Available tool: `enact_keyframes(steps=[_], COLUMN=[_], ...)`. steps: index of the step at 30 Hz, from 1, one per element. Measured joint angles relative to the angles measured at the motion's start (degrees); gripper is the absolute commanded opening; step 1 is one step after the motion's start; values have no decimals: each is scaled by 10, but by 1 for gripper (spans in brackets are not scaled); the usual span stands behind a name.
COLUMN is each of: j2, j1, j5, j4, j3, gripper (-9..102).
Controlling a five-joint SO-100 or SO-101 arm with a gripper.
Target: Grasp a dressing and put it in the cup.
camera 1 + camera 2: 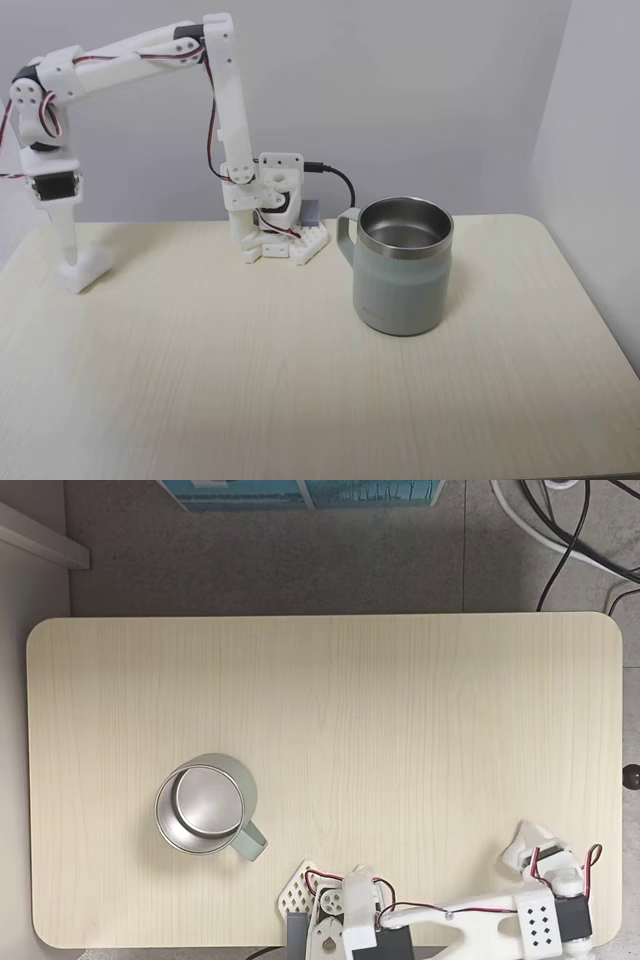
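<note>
The dressing (93, 268) is a small white soft lump lying on the table at the far left, about 270 px left of the cup. From above, the dressing (520, 842) looks creased near the table's lower right corner. My gripper (75, 264) points straight down with its tips on the dressing and seems shut on it. From above, the gripper (535, 850) is partly hidden by the wrist. The cup (402, 295) is a pale grey-green mug with a steel rim, upright and empty. Its handle points at the arm's base. In the view from above the cup (247, 798) stands at the lower left.
The arm's base (275, 238) stands at the table's back edge between the dressing and the cup. The light wooden table (400, 710) is bare across its middle. Its edge lies close to the gripper. Cables (565, 540) run over the floor beyond the table.
</note>
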Motion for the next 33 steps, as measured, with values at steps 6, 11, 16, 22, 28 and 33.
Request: enact_keyframes(steps=[6,11,16,22,28,33], j2=[3,2,-2,-5,-16,-47], j1=[8,7,12,4,4,-21], j5=[-14,-25,-25,-15,3,67], j4=[-93,-175,-195,-197,-169,-65], j3=[-88,-161,-171,-171,-170,-116], gripper=[28,27,15,0,0,0])
